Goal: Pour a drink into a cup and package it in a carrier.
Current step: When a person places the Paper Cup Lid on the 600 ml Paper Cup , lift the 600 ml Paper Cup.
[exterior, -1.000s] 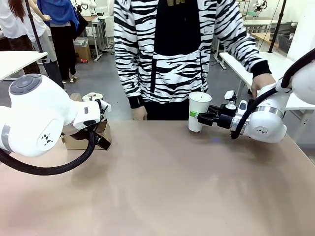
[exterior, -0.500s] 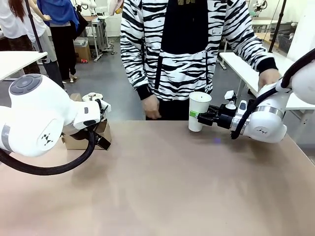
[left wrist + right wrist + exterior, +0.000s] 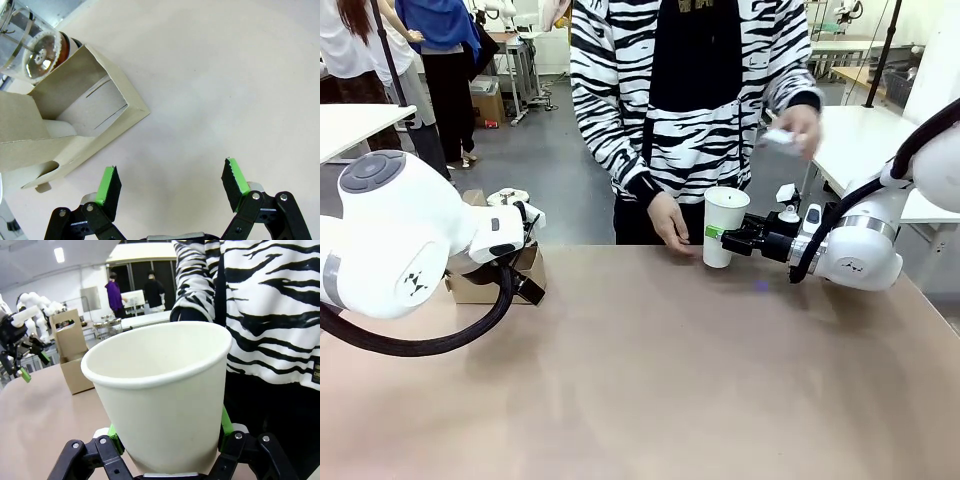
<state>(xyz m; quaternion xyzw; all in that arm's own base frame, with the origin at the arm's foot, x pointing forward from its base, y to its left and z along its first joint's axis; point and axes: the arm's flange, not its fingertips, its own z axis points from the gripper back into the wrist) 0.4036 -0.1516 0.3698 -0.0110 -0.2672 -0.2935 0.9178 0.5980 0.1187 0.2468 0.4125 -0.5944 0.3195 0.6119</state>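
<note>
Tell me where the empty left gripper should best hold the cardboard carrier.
Probably the upright handle tab of the carrier, from above: it is thin and flat, rises clear of the box base, and would fit between the jaws of the open left gripper.

Right gripper [image 3: 170,434] clamped on white cup [image 3: 160,400], brown carrier [image 3: 70,352] beyond, striped-clad person [image 3: 272,315] beside

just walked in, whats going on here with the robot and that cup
The right tool is shut on a white paper cup, holding it upright and lidless at the far side of the table. A person across the table has one hand low beside the cup and the other hand raised with something small and white, too blurred to name. The left tool is open above the table near the cardboard carrier, with a glass carafe of dark drink next to it.
</note>
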